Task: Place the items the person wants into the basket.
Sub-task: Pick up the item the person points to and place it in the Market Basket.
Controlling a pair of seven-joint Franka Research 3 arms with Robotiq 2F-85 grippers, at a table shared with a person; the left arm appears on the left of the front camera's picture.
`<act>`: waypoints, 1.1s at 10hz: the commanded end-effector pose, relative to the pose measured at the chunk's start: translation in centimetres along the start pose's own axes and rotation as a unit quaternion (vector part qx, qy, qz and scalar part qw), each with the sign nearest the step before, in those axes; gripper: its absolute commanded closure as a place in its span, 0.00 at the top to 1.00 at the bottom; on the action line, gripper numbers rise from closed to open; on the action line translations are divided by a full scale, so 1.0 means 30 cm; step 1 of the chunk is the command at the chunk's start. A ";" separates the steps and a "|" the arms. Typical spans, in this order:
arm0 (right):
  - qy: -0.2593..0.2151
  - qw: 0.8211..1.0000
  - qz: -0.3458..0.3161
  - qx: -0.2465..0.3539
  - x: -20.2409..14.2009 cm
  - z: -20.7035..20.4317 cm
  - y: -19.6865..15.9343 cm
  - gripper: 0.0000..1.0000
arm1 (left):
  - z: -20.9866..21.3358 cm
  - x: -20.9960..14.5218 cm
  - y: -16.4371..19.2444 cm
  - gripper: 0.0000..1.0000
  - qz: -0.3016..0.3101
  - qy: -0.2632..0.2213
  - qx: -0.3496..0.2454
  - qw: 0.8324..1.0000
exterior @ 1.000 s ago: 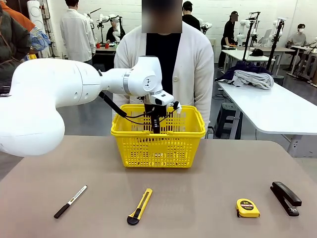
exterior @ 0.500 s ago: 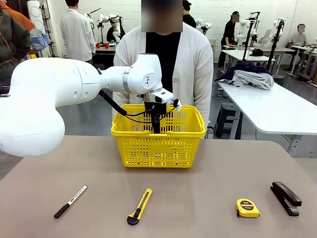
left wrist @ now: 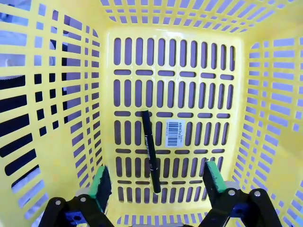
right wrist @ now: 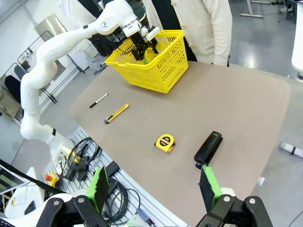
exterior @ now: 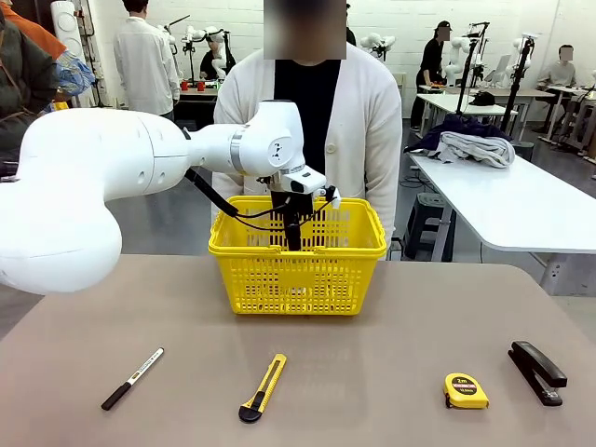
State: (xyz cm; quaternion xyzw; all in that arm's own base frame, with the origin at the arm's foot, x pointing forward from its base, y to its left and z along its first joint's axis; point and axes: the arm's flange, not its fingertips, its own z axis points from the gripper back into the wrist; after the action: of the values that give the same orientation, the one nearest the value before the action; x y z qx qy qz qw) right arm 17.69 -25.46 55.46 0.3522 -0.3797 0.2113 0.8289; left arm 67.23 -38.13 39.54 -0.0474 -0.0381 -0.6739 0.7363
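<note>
My right gripper (right wrist: 154,185) hangs high on my side of the table (right wrist: 236,109), green pads (right wrist: 100,185) spread wide with nothing between them. Beneath it, a row of tools lies along the near edge. From my left these are the marker (exterior: 131,378), the knife (exterior: 264,387), the tape measure (exterior: 465,390) and the stapler (exterior: 536,372). Each is well apart from the next, and no finger touches any of them.

Farther across, by the far edge, stands the basket (exterior: 298,270), upright. My left arm reaches over its rim from the left, and the left gripper (exterior: 293,235) points straight down inside it. Through the wrist camera I see its pads (left wrist: 101,182) parted and empty. The pen (left wrist: 150,150) lies flat on the slotted floor below them, just beside a white barcode label (left wrist: 173,134), and the fingers don't touch it.

Beyond the basket, at the far edge, the person (exterior: 368,121) stands facing me in a white cardigan, close behind the basket. I cannot see their hands.
</note>
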 end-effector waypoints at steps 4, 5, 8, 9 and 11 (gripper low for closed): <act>-0.009 1.000 0.005 0.006 0.004 0.000 -0.001 1.00 | 0.323 -0.106 -0.191 1.00 0.008 -0.031 0.019 0.999; -0.009 1.000 0.005 0.006 0.004 0.000 -0.001 1.00 | 0.440 -0.189 -0.294 1.00 0.018 -0.053 0.047 0.997; -0.009 1.000 0.005 0.006 0.004 0.000 -0.001 1.00 | 0.685 -0.435 -0.586 1.00 0.063 -0.095 0.111 0.987; -0.009 1.000 0.005 0.006 0.004 0.000 -0.001 1.00 | 0.714 -0.518 -0.656 1.00 0.085 -0.104 0.126 0.983; -0.009 1.000 0.005 0.006 0.004 0.000 -0.001 1.00 | 0.726 -0.648 -0.745 1.00 0.134 -0.121 0.147 0.973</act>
State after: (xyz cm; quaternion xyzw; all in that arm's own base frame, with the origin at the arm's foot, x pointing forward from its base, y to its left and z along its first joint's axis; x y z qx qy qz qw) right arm 17.71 -25.45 55.44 0.3526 -0.3791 0.2115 0.8290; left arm 46.08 -19.53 62.10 -0.0249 -0.1972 -0.5572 0.8063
